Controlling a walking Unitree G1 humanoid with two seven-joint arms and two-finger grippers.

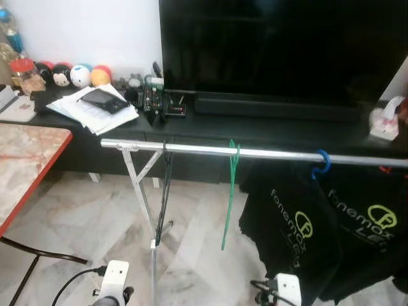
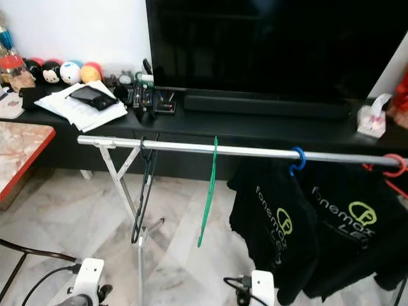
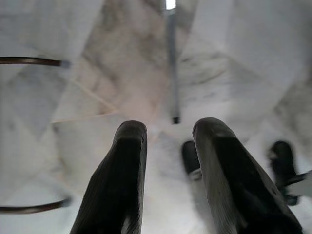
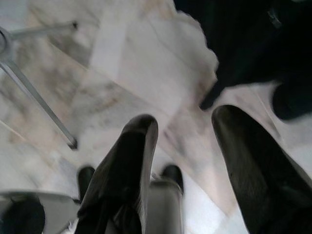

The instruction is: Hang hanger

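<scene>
A silver clothes rail (image 1: 268, 153) runs across in front of the TV bench. On it hang a black hanger (image 1: 165, 191), a green hanger (image 1: 229, 191), and a blue-hooked hanger (image 1: 320, 164) carrying a black printed T-shirt (image 1: 299, 229). A second black T-shirt (image 1: 370, 236) hangs to its right. Both arms hang low below the rail. My left gripper (image 3: 168, 127) points at the marble floor, open and holding nothing. My right gripper (image 4: 184, 122) is open too, above the floor near a shirt's hem.
A black TV bench (image 1: 255, 127) holds a large TV (image 1: 280, 51), papers with a tablet (image 1: 95, 105), round toys and a tissue box (image 1: 386, 121). A marble-topped table with a red edge (image 1: 25, 166) stands at the left. The rail's leg (image 1: 146, 191) rises in front of me.
</scene>
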